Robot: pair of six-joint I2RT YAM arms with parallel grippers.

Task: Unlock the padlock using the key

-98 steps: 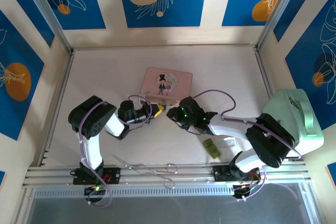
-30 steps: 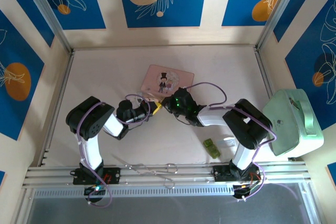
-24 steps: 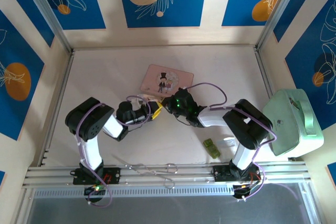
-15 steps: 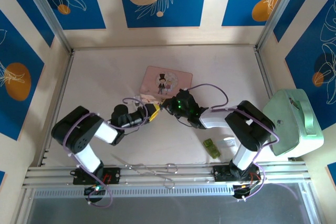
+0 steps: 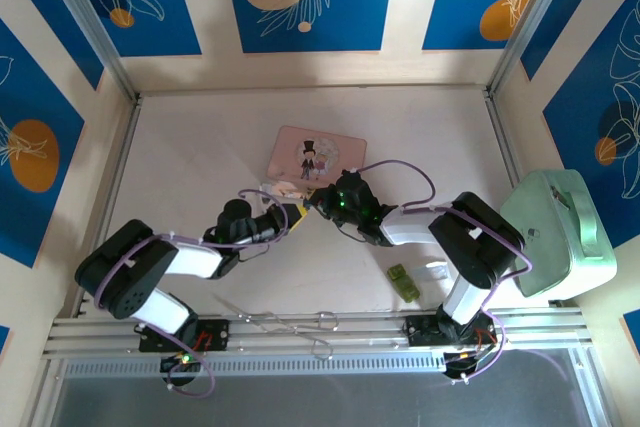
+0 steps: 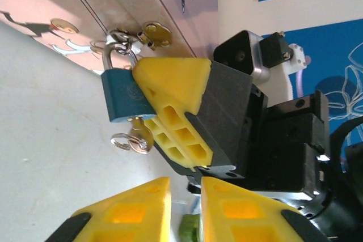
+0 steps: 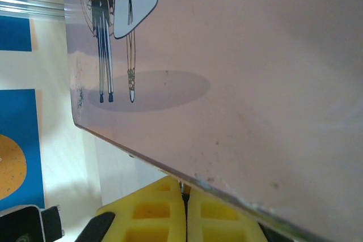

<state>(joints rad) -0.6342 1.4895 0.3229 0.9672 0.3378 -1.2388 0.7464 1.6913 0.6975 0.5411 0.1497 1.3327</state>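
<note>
Showing the padlock (image 6: 121,101) hanging by its shackle from the clasp of the pink box (image 5: 318,154), upper left in the left wrist view and mid-frame in the top view. Showing the key (image 6: 136,140), with its ring, sitting at the underside of the blue body.

Keeping the right fingers (image 7: 177,205) pressed together, tips lying against the padlock's side under the box edge; not telling whether they are pinching it. Holding the left fingers (image 5: 291,213) slightly parted, clasping nothing, just short of the key and not touching it.

Compared with a second ago: dropping the left arm (image 5: 150,262) much lower and stretching it out towards the lower left of the top view, fingers backing a little from the padlock. Staying put with the right arm over that second; since the earliest frame, folding its elbow in from the right. Leaving the green block (image 5: 403,281) lying on the tabletop (image 5: 200,147) at lower right, as before.
</note>
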